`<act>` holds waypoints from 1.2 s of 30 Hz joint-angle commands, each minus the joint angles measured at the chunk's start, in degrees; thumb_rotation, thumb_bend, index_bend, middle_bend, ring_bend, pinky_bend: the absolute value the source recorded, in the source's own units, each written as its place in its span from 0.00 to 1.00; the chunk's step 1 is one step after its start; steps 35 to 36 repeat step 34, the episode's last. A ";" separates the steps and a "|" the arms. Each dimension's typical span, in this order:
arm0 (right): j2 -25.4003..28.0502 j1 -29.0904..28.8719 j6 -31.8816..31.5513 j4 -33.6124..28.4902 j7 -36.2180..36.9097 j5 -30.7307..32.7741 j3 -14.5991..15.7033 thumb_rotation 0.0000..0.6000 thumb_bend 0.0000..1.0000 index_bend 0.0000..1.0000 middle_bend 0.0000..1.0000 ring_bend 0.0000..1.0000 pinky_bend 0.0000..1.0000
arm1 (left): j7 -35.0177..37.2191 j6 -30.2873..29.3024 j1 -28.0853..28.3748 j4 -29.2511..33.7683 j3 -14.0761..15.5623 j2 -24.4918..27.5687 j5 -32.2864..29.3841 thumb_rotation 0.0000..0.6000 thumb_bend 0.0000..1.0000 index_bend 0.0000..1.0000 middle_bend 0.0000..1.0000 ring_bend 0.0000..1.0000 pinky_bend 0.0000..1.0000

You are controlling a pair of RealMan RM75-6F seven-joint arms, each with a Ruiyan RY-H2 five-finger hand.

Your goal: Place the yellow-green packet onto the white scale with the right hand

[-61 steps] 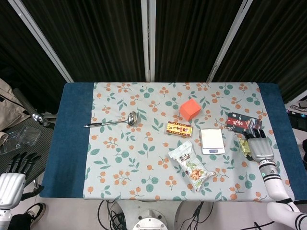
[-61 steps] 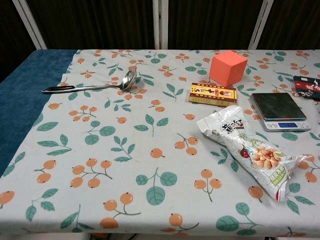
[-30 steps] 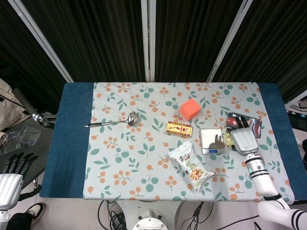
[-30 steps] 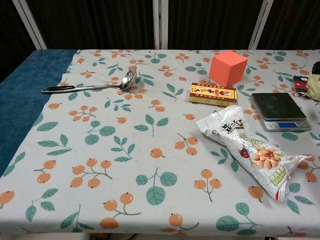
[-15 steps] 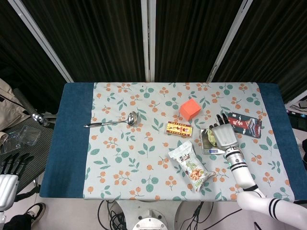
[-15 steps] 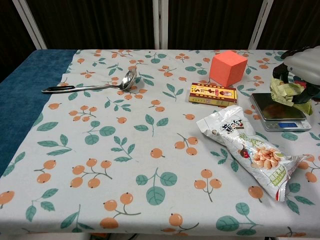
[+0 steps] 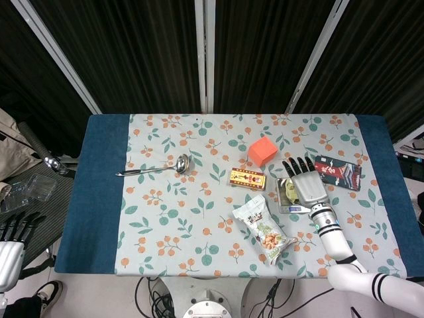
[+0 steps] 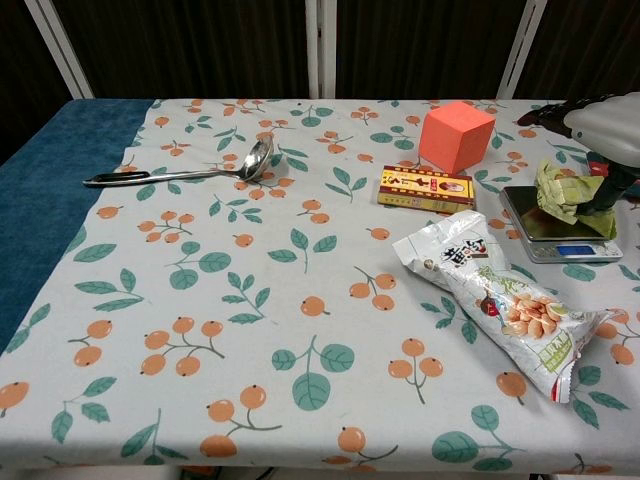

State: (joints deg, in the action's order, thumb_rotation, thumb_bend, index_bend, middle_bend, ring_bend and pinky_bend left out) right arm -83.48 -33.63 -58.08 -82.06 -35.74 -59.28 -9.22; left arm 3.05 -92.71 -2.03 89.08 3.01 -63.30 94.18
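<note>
Nearest: nut bag (image 8: 500,295) lying on the surface (image 8: 250,330). Just beyond it, white scale (image 8: 556,224) with yellow-green packet (image 8: 566,193) on its plate — right hand (image 7: 308,185) above, fingers spread, grip on packet unclear. Farther: yellow box (image 8: 426,188), orange cube (image 8: 456,136), ladle (image 8: 185,172). Left hand (image 7: 12,246) off-surface, fingers apart.

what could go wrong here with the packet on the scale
The yellow-green packet is crumpled and rests under the right hand on the white scale; if off-centre, it might slide off the platform. The hand may also bump the scale, which is close to the peanut bag and the dark packet.
</note>
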 commanded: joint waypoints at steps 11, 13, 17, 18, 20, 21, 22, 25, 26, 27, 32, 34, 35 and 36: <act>11.24 6.20 -6.35 -10.70 9.12 -5.85 2.63 1.00 0.10 0.00 0.00 0.00 0.00 | -0.38 -0.52 -0.35 0.18 -0.02 -0.10 0.18 1.00 0.04 0.16 0.09 0.00 0.06; 13.75 8.51 -9.05 -12.45 12.60 -8.95 3.70 1.00 0.10 0.00 0.00 0.00 0.00 | -0.43 -0.64 -0.42 0.24 -0.01 -0.12 0.22 1.00 0.04 0.16 0.09 0.00 0.06; 18.06 15.36 -18.14 -12.79 23.02 -17.99 7.08 1.00 0.09 0.00 0.00 0.00 0.00 | -0.95 -0.90 -0.56 0.63 0.09 -0.13 0.55 1.00 0.04 0.16 0.09 0.00 0.06; 18.48 17.00 -20.45 -11.98 25.00 -19.67 7.87 1.00 0.09 0.00 0.00 0.00 0.00 | -1.10 -0.92 -0.58 0.78 0.13 -0.09 0.64 1.00 0.04 0.16 0.09 0.00 0.06; 18.59 20.73 -25.68 -9.13 29.32 -22.73 9.42 1.00 0.09 0.00 0.00 0.00 0.00 | -1.56 -0.93 -0.56 1.17 0.16 0.06 0.84 1.00 0.04 0.16 0.09 0.00 0.06; 17.97 22.97 -28.86 -6.72 31.92 -24.22 10.21 1.00 0.08 0.00 0.00 0.00 0.00 | -1.80 -0.95 -0.52 1.42 0.14 0.16 0.94 1.00 0.04 0.16 0.09 0.00 0.06; 17.19 24.57 -31.12 -4.53 33.88 -25.19 10.70 1.00 0.08 0.00 0.00 0.00 0.00 | -1.95 -1.00 -0.50 1.56 0.09 0.21 1.01 1.00 0.04 0.16 0.09 0.00 0.06; 13.43 29.18 -37.27 4.17 39.91 -26.81 11.47 1.00 0.08 0.00 0.00 0.00 0.00 | -2.21 -1.29 -0.42 1.65 -0.13 0.20 1.24 1.00 0.04 0.16 0.09 0.00 0.06; 12.10 30.32 -38.61 6.88 41.32 -26.71 11.37 1.00 0.07 0.00 0.00 0.00 0.00 | -2.26 -1.32 -0.39 1.60 -0.18 0.19 1.27 1.00 0.04 0.16 0.09 0.00 0.06; 10.43 31.63 -39.56 10.21 42.79 -26.19 11.23 1.00 0.07 0.00 0.00 0.00 0.00 | -2.34 -1.29 -0.37 1.56 -0.20 0.17 1.26 1.00 0.04 0.16 0.09 0.00 0.06; 7.62 33.71 -36.89 17.34 49.49 -24.43 11.30 1.00 0.07 0.00 0.00 0.00 0.00 | -2.49 -0.93 -0.24 1.65 -0.09 0.16 1.37 1.00 0.04 0.16 0.09 0.00 0.06; 7.33 33.80 -35.98 18.59 49.78 -24.46 11.14 1.00 0.07 0.00 0.00 0.00 0.00 | -2.87 -0.92 -0.13 1.76 -0.09 0.15 1.68 1.00 0.04 0.16 0.09 0.00 0.06; 7.33 33.80 -35.98 18.59 49.78 -24.46 11.14 1.00 0.07 0.00 0.00 0.00 0.00 | -2.87 -0.92 -0.13 1.76 -0.09 0.15 1.68 1.00 0.04 0.16 0.09 0.00 0.06; 7.33 33.80 -35.98 18.59 49.78 -24.46 11.14 1.00 0.07 0.00 0.00 0.00 0.00 | -2.87 -0.92 -0.13 1.76 -0.09 0.15 1.68 1.00 0.04 0.16 0.09 0.00 0.06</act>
